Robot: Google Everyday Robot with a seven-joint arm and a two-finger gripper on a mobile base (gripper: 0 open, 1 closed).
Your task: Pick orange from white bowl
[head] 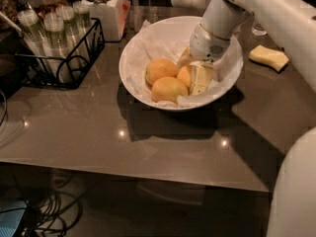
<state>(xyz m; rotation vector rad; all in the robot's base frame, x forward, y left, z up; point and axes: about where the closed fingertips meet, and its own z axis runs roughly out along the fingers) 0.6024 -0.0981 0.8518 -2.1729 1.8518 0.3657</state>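
Note:
The white bowl (132, 78), lined with crumpled white paper, stands at the back middle of the dark table. Three oranges lie in it: one on the left (161, 70), one at the front (169, 89), and one (184, 75) partly hidden behind my gripper. My gripper (200, 79) reaches down into the right half of the bowl from the white arm (256, 4) and sits right against that third orange. A gripper finger shows just behind the wrist.
A black wire basket (74, 58) with several glasses stands at the left. A white jar (104, 9) is behind it. A yellow sponge (268, 57) lies right of the bowl, with a small glass (257, 28) behind. The table's front edge (148, 174) is near.

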